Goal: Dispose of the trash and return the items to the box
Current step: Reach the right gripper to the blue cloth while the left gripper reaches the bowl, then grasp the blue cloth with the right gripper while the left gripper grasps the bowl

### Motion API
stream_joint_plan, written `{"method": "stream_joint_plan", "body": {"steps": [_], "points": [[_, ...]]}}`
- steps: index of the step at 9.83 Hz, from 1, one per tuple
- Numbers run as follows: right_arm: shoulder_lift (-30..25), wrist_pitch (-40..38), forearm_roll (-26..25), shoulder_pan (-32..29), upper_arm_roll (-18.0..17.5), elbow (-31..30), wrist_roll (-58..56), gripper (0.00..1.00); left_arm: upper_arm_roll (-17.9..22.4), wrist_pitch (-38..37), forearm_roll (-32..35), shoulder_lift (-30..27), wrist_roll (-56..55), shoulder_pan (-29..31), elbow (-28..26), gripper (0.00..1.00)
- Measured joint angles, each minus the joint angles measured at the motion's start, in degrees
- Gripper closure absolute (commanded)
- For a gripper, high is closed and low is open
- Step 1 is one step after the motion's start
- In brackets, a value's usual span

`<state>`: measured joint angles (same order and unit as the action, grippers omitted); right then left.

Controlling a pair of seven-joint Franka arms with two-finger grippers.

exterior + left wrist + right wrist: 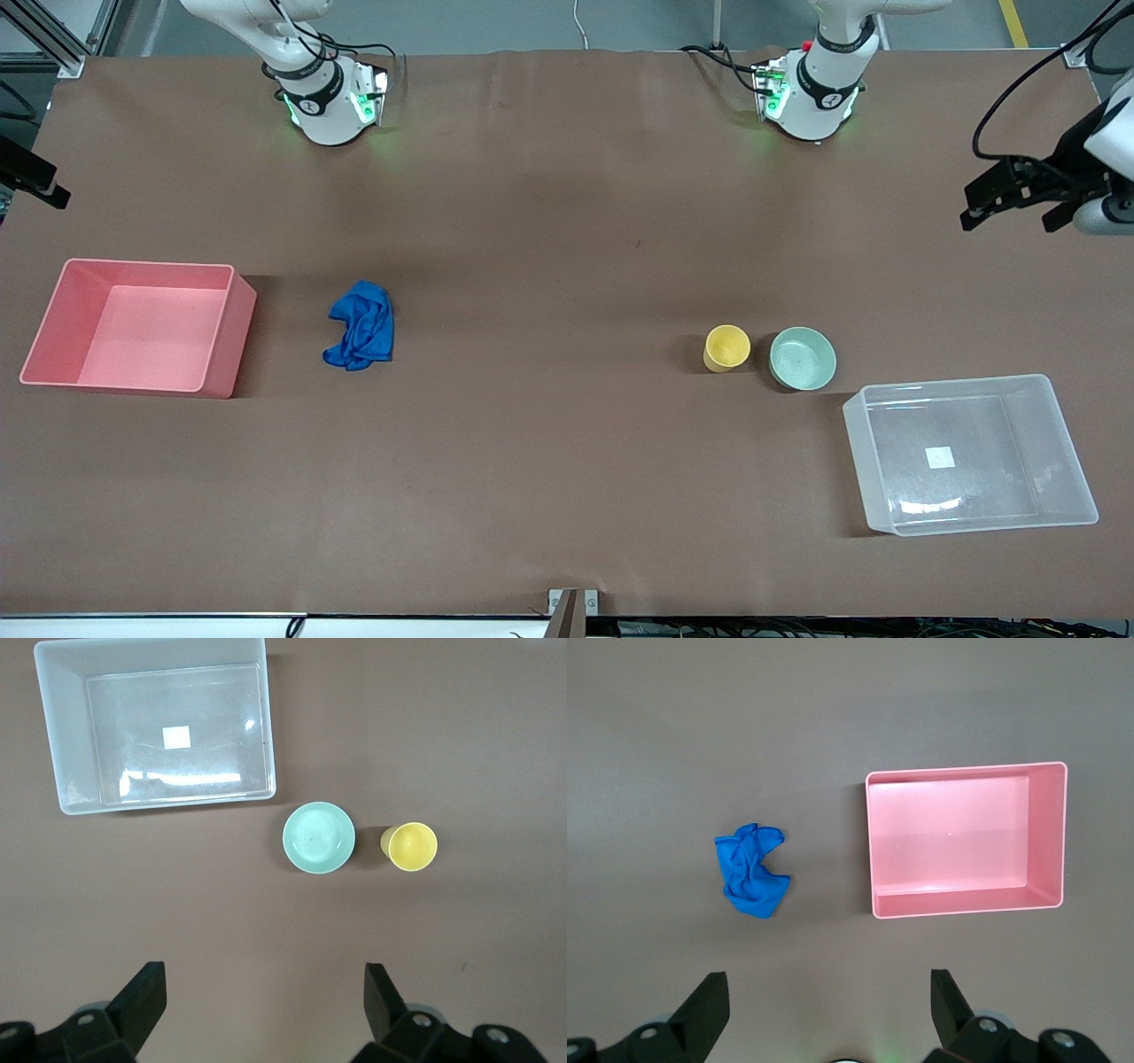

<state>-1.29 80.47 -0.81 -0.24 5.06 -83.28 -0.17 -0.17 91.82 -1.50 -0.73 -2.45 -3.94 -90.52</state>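
We see the clear box (155, 726) lying empty on the table, well ahead of our left claw (266, 1001), whose fingers are spread with nothing between them. The green bowl (319, 837) and yellow cup (414, 846) sit just beside each other, closer to that claw. Our right claw (830, 1005), spread too, hangs well apart from the pink bin (966, 840) and blue rag (753, 870).
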Motion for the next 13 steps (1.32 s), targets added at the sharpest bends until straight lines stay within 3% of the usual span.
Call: {"method": "stream_joint_plan", "body": {"steps": [2, 3, 8, 10, 13], "points": [[1.55, 2.36, 0.04, 0.11, -4.55, -3.92, 2.2, 0.0, 0.05, 8.34, 0.0, 1.46, 0.03, 0.23, -6.62, 0.01], [2.66, 8.22, 0.03, 0.29, -6.63, -9.05, 4.58, 0.0, 0.08, 13.37, 0.0, 2.89, 0.36, 0.79, -10.68, 0.01], [8.62, 48.5, -0.21, 2.81, -10.46, -40.91, 9.33, 0.0, -0.09, 34.65, 0.0, 17.05, 1.17, 1.06, -20.61, 0.01], [13.99, 58.93, -1.54, 5.89, -10.67, -45.25, 13.13, 0.0, -0.2, 40.25, 0.0, 20.86, 1.16, 0.98, -22.92, 0.01], [21.77, 68.36, -6.84, 6.63, -10.46, -46.09, 15.47, 0.0, -1.23, 49.21, 0.0, 24.63, 1.09, 0.88, -27.17, 0.05]]}}
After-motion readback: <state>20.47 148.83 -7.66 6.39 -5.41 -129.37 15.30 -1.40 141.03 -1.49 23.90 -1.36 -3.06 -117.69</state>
